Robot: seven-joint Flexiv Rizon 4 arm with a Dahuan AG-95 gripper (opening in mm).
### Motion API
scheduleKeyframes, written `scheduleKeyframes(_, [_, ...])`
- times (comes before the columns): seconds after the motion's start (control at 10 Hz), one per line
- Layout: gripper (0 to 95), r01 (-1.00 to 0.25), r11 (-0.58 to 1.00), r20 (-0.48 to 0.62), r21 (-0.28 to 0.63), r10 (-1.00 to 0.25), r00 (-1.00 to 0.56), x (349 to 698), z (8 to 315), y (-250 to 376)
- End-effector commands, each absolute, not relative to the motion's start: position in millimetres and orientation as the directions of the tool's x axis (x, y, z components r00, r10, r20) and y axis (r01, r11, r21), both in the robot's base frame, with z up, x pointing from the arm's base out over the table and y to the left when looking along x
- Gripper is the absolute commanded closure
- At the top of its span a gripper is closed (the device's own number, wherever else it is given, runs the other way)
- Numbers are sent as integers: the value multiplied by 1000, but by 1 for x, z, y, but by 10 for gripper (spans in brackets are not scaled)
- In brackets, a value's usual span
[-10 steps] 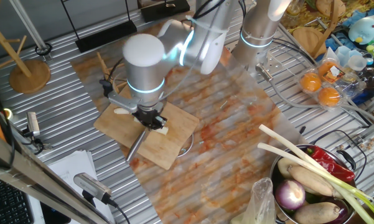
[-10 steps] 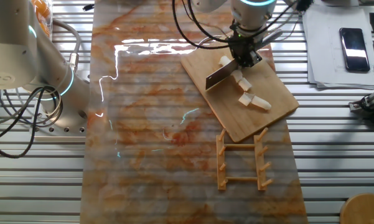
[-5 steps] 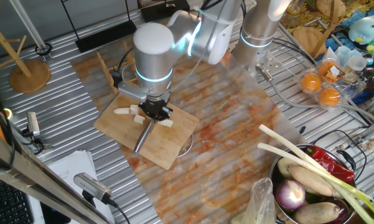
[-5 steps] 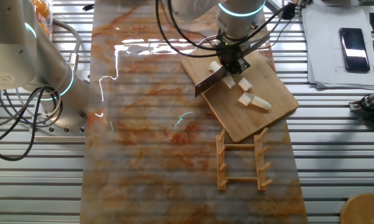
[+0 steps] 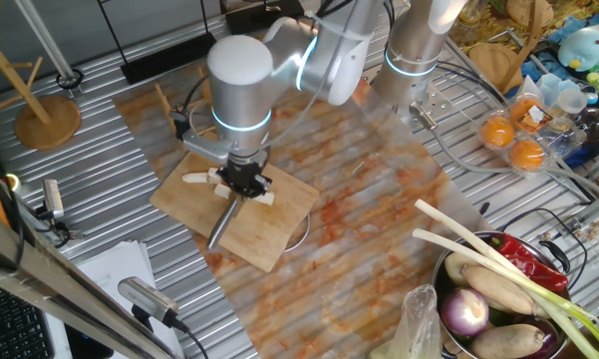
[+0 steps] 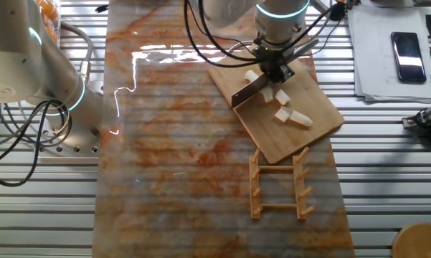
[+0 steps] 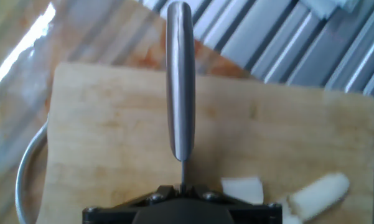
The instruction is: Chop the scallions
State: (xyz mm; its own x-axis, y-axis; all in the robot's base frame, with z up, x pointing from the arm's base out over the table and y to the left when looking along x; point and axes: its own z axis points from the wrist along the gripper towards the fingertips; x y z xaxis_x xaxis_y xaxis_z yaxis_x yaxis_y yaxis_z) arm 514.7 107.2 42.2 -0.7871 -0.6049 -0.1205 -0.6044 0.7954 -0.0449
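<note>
Scallions cut into stubby pieces on the cutting board (image 6: 301, 129)

Pale cream scallions (image 6: 285, 113) lie as short chunks beside the knife (image 6: 247, 89); the jaws (image 6: 274, 70) are clamped on its spine.

My claw (image 7: 182, 198) is cut off at the hand view's bottom edge, fingertips out of sight; scallions (image 7: 314, 193) just right of it run off-frame, blurred.

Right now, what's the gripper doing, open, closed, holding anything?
Gripper: closed on the knife, blade over the cutting board.
</note>
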Motion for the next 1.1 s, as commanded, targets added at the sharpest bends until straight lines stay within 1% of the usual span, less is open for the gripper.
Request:
scheduleKeyframes(0.1, [950, -602, 797, -119, -44, -603, -789, 539, 15, 122])
scheduleKeyframes(0.3, [950, -597, 801, -131, -42, -597, -792, 542, 10, 124])
scheduleKeyframes(0.4, [950, -593, 805, -110, -24, -592, -799, 541, 9, 124])
scheduleKeyframes(0.5, [950, -599, 800, -99, -40, -600, -794, 539, 12, 123])
scheduleKeyframes(0.7, [950, -601, 798, -110, -41, -601, -791, 531, 8, 120])
scheduleKeyframes(0.9, [950, -617, 785, -97, -52, -619, -780, 525, 20, 113])
scheduleKeyframes(1.1, [950, -617, 787, -93, -30, -617, -782, 523, 25, 108])
